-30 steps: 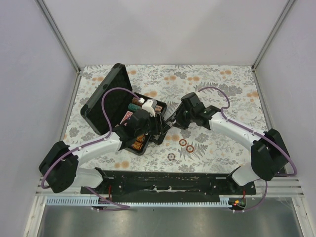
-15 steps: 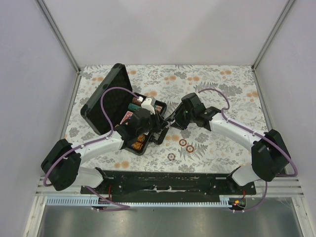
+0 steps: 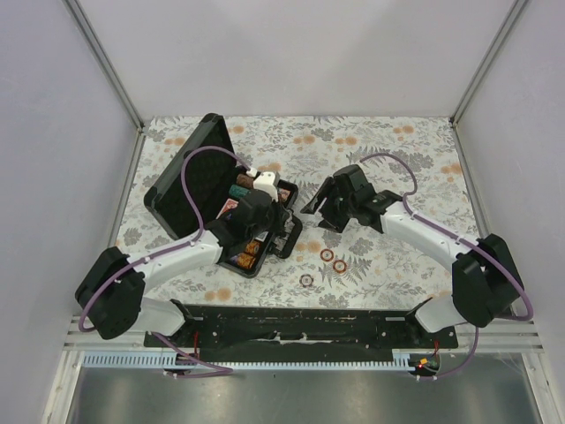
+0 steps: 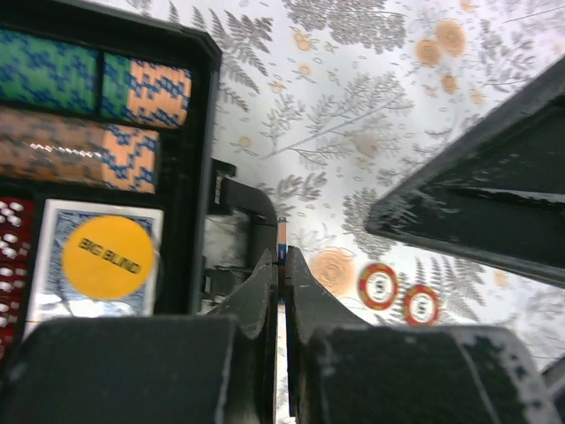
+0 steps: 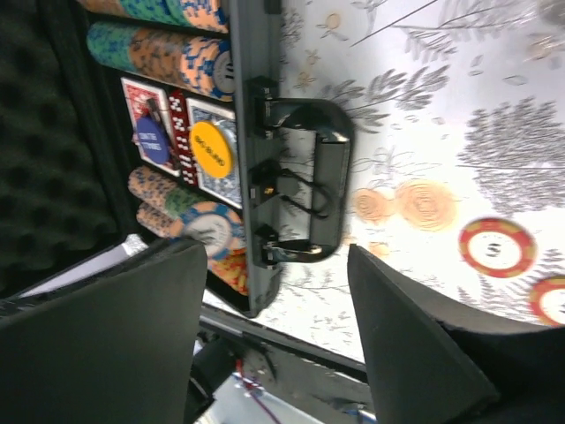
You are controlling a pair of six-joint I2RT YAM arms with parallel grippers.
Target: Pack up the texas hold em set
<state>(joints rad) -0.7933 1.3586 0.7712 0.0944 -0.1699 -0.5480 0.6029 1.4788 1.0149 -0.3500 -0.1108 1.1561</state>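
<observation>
The black case (image 3: 190,177) lies open at the left, its lid leaning back and its tray (image 4: 201,132) holding rows of multicoloured chips (image 4: 84,84). A yellow BIG BLIND button (image 4: 108,258) rests on a blue card deck. My left gripper (image 4: 282,256) hangs by the case's handle (image 5: 305,181), shut on a thin chip (image 4: 282,237) held edge-on. My right gripper (image 3: 318,205) stands open and holds nothing, just right of the case. Two red loose chips (image 3: 327,254) and a dark-and-white one lie on the cloth in front of it.
The floral cloth (image 3: 388,150) covers the table to the back and right. Red and blue decks with a blue button (image 5: 152,141) sit in the tray. The arms' black base rail (image 3: 300,322) runs along the near edge.
My left gripper has shut on the chip. My right gripper has opened and drawn back to the right, away from the left gripper.
</observation>
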